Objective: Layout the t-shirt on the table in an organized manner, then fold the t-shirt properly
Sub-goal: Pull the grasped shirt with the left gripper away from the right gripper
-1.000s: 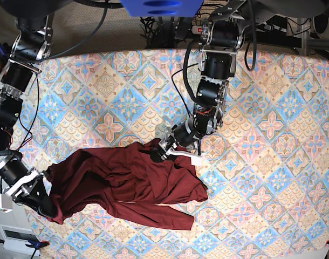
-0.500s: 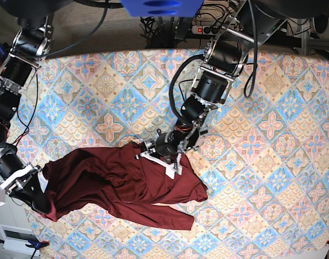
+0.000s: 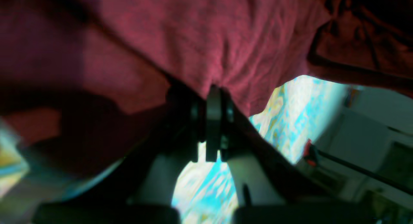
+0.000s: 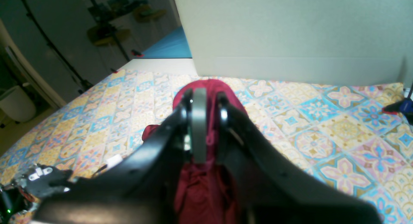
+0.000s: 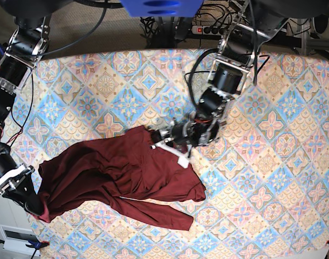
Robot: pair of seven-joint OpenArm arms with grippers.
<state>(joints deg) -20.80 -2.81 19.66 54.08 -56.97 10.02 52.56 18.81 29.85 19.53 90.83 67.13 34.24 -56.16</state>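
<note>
The dark maroon t-shirt (image 5: 116, 175) lies crumpled on the front left part of the table (image 5: 100, 97), with one sleeve trailing to the front (image 5: 164, 216). My left gripper (image 5: 164, 142) is shut on the shirt's upper right edge; in the left wrist view (image 3: 213, 90) the fabric (image 3: 200, 40) bunches between its closed jaws. My right gripper (image 5: 39, 209) is shut on the shirt's far left end at the table's left edge. In the right wrist view (image 4: 200, 96) maroon cloth (image 4: 206, 185) is pinched between its jaws.
Cables and a power strip (image 5: 207, 27) lie past the table's back edge. A white box (image 4: 290, 33) stands behind the table in the right wrist view. A blue clamp (image 4: 400, 107) and a red clamp (image 3: 308, 151) sit on table edges.
My left gripper has moved down and shut on the shirt's edge. My right gripper has held the left end nearly still.
</note>
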